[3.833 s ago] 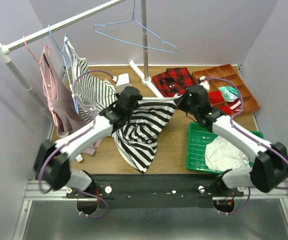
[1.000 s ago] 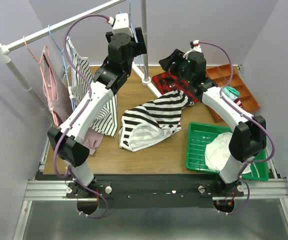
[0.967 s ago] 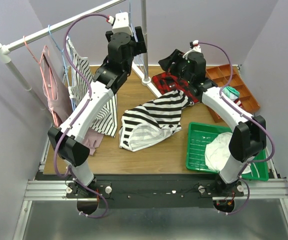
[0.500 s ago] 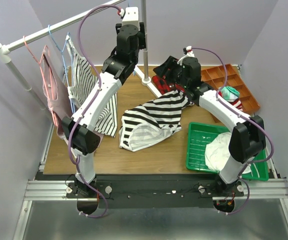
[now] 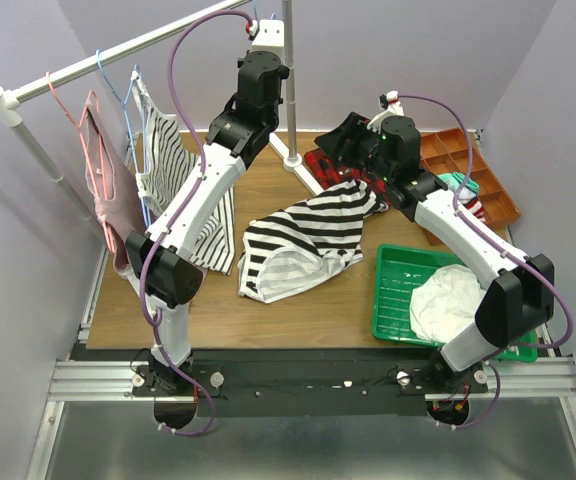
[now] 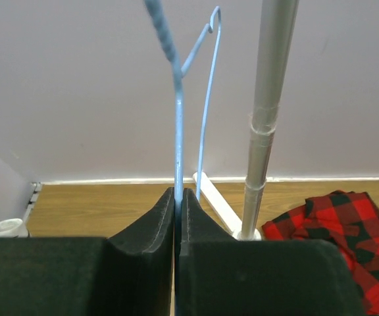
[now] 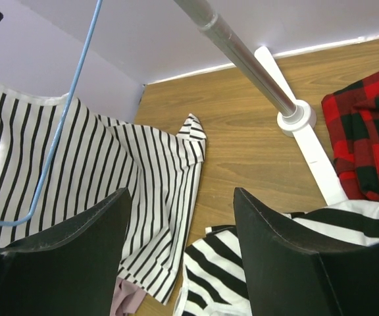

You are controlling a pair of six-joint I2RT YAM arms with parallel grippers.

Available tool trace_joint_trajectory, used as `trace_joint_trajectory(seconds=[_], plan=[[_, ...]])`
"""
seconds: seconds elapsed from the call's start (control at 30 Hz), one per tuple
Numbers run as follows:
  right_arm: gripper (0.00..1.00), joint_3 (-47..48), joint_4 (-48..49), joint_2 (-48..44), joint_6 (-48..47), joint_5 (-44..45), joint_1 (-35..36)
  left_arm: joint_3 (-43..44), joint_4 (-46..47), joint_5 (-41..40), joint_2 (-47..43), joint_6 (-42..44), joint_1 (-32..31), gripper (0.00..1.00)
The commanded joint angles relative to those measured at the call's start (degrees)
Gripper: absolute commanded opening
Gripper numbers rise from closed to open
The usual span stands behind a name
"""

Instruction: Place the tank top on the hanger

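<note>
The tank top [image 5: 303,240], with bold black-and-white stripes, lies crumpled on the table; its edge shows low in the right wrist view [image 7: 242,276]. The light-blue hanger [image 6: 178,118] hangs by the upright pole. My left gripper [image 6: 176,197], raised high beside the rail [image 5: 265,20], is shut on one of its wires. In the top view the arm hides most of the hanger. My right gripper [image 7: 183,250] is open and empty, hovering above the tank top's far right end [image 5: 353,140]. A light-blue hanger wire [image 7: 61,131] crosses the left of the right wrist view.
The rail's pole [image 5: 288,90] stands at the back. A finer-striped top [image 5: 183,180], a pink top [image 5: 113,205] and a pink hanger [image 5: 68,115] hang at the left. A red plaid cloth [image 5: 326,165], an orange tray [image 5: 473,160] and a green basket [image 5: 393,295] sit at the right.
Earlier both grippers held the tank top up; it now lies on the table. Then my left gripper rose to the hanger and shut on its wire. The right arm rose too.
</note>
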Motion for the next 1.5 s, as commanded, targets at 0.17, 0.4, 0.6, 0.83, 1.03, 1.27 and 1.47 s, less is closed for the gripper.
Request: trace_joint_trajectory(seconds=[0.17,0.4,0.6,0.83,1.03,1.27,1.47], plan=[[0.72,-0.93,-5.78,-5.09,-2.93,-0.89,0.26,-1.01,-0.03,3.02,-4.52,1.12,1.63,0.0],[0.72,-0.67,-6.48,-5.88,-3.55,-1.6,0.26,-0.13,0.85,3.72,-7.15,0.33,2.77,0.0],[0.72,-1.02,-7.1,-6.5,-3.99,-1.59,0.26,-2.4,-0.38,6.09,-10.49,-0.37,3.39,0.0],[0.73,-1.98,-9.12,-8.87,-5.04,-0.19,0.26,-13.21,1.03,9.52,-18.22,-0.9,3.48,0.0],[0.73,-4.79,-10.09,-12.56,-5.22,0.69,0.26,-23.14,3.66,13.65,-25.96,-1.51,3.48,0.0],[0.73,-11.64,-14.04,-16.86,-4.6,2.36,0.44,-35.27,2.87,22.08,-36.14,-2.56,3.39,0.0],[0.71,-21.4,-18.26,-21.6,-5.22,10.35,5.44,-49.77,0.78,32.19,-47.12,-3.27,2.34,0.0]])
